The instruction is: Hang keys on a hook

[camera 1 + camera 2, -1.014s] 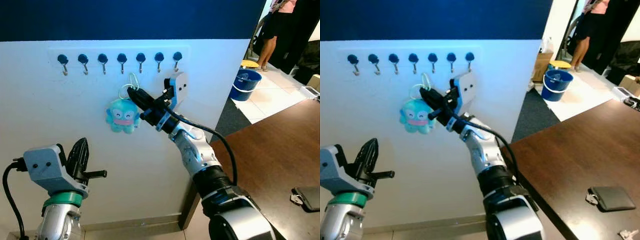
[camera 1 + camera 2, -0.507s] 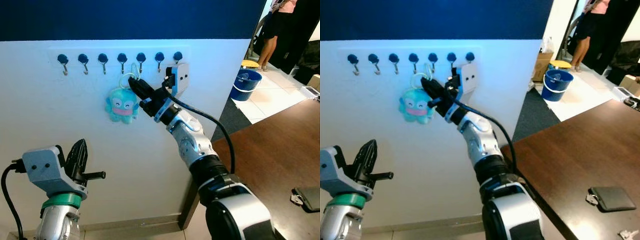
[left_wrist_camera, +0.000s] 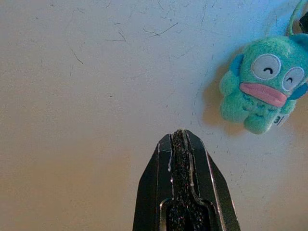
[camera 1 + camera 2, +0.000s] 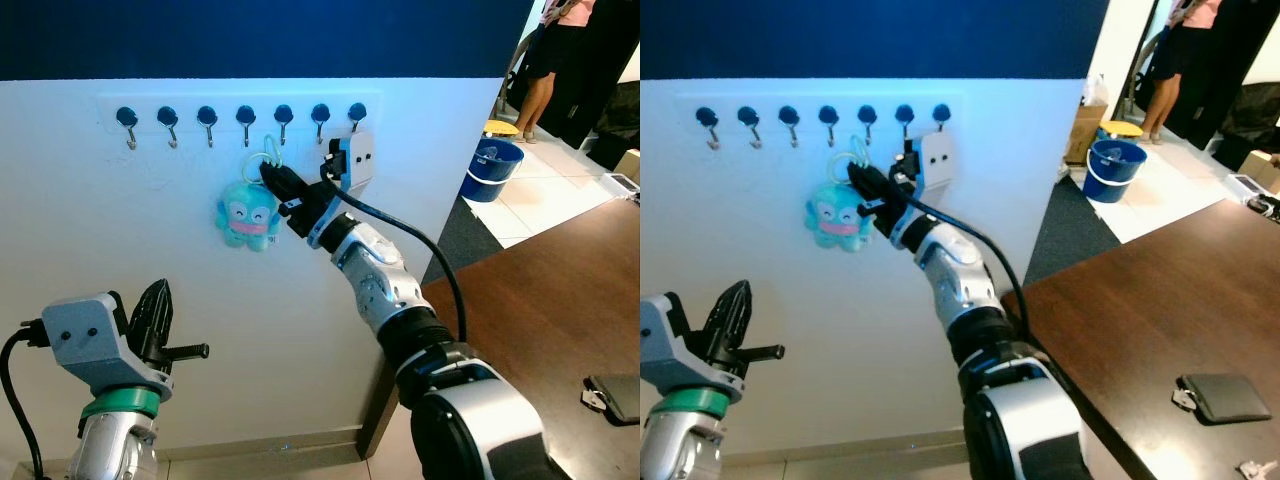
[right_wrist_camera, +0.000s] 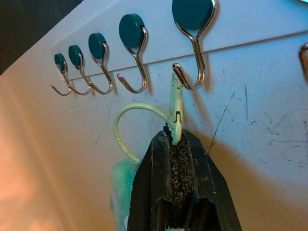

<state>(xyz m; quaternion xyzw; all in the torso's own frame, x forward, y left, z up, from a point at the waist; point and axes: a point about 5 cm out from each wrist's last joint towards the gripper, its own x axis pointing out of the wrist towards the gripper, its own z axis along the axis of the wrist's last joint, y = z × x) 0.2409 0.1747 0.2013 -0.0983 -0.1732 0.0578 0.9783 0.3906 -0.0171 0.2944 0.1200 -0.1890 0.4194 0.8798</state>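
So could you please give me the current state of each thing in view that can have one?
Right claw: shut on the keyring clip, raised just under a hook.
Keyring clip: upright in the claw; whether it has caught the hook cannot be told.
Plush charm: dangling against the wall.
Hook: bare.
Left claw: shut, holding nothing, low before the wall.
Blue bucket: upright on the floor.

Arms: right raised, left low.
Right gripper (image 4: 268, 172) extended up and forward, fingers pinched together. Left gripper (image 4: 157, 297) low, pointing upward, fingers closed, holding nothing.
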